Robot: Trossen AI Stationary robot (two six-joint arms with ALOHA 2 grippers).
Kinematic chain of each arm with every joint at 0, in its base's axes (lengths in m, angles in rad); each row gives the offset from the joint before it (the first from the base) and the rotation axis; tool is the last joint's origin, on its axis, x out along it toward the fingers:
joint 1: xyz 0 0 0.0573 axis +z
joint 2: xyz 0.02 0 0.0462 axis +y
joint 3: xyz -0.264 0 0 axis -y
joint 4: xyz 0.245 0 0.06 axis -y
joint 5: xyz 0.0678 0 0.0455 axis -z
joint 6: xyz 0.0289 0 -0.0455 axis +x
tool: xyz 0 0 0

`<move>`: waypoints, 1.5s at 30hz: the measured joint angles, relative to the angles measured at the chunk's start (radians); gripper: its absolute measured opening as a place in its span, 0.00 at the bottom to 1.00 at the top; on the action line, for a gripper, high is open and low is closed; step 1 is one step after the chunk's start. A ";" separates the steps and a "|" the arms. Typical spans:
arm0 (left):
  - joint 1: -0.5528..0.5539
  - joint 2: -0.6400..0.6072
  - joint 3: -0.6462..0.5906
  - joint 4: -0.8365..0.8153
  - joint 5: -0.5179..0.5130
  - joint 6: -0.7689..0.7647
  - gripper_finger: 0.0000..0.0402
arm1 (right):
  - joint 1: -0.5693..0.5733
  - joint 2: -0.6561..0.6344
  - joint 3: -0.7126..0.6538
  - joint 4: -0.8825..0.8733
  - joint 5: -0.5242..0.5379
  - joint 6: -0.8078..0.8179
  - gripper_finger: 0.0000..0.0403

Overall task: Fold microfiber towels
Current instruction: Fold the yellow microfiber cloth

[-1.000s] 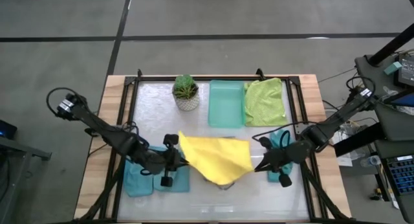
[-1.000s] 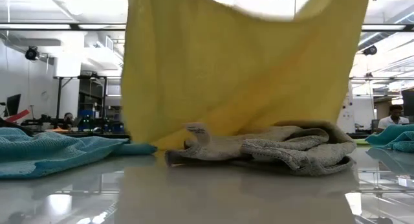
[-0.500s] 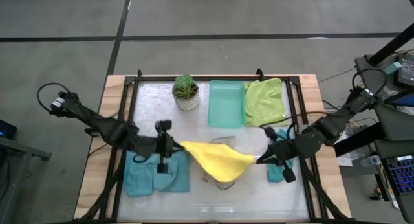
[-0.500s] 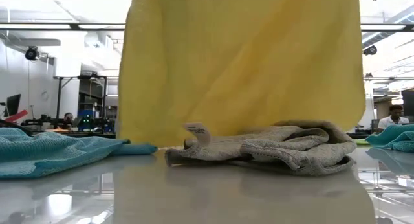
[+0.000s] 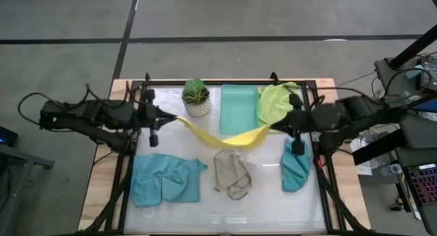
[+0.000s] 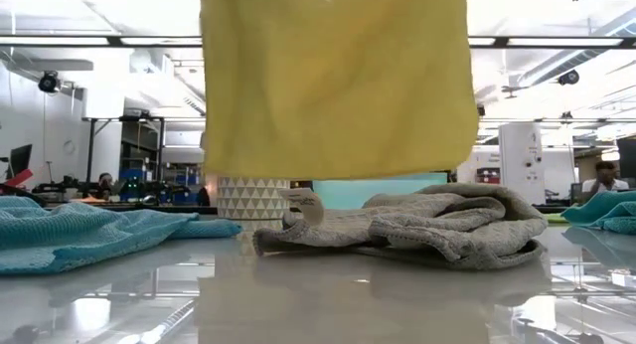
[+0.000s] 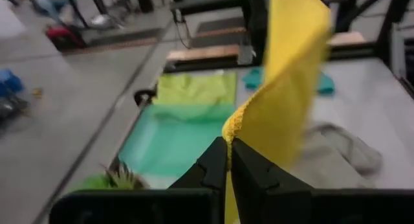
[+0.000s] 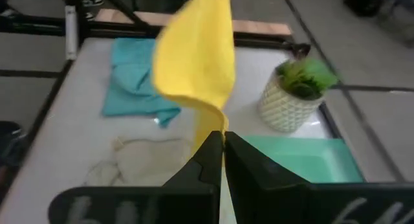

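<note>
The yellow towel hangs as a flat sheet between my two grippers, over the middle of the table. In the low view its lower edge is clear of the crumpled pale grey towel on the table. My left gripper is shut on one upper corner and my right gripper on the other. A light blue towel lies crumpled at the near left. A teal towel lies at the near right. A lime green towel lies at the far right. My left gripper pinches an upper corner of the yellow towel between its two fingers, coming level from the table's left. The towel hangs below the hold, lifted clear. My right gripper pinches the other upper corner between its two fingers, coming level from the table's right. The upper edge between the two holds sags a little.
A potted plant and a mint-green tray stand at the far edge, just beyond the hanging towel. A black frame runs around the table top. A person shows in the room behind.
Both grippers have gone up and toward the table's far edge, still shut on the yellow towel's corners. The towel, whose lower part lay on the grey towel, is lifted clear and hangs flat between them. The grey towel is uncovered.
</note>
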 joint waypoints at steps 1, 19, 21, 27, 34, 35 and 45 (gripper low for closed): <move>-0.001 -0.008 -0.003 -0.018 0.024 -0.004 0.00 | -0.003 -0.003 0.000 -0.012 -0.022 0.009 0.02; -0.289 0.293 -0.185 0.147 0.289 -0.335 0.00 | 0.250 0.061 -0.547 0.518 -0.313 0.330 0.02; -0.314 0.348 -0.191 0.141 0.290 -0.367 0.00 | 0.269 0.085 -0.603 0.614 -0.310 0.360 0.02; -0.323 0.454 -0.191 0.123 0.428 -0.472 0.00 | 0.319 0.178 -0.665 0.717 -0.355 0.492 0.02; -0.322 0.504 -0.199 0.126 0.596 -0.481 0.00 | 0.367 0.255 -0.666 0.773 -0.404 0.626 0.02; -0.322 0.508 -0.203 0.124 0.609 -0.493 0.00 | 0.374 0.260 -0.666 0.783 -0.412 0.641 0.02; -0.324 0.510 -0.208 0.068 0.481 -0.494 0.00 | 0.361 0.275 -0.653 0.784 -0.330 0.671 0.02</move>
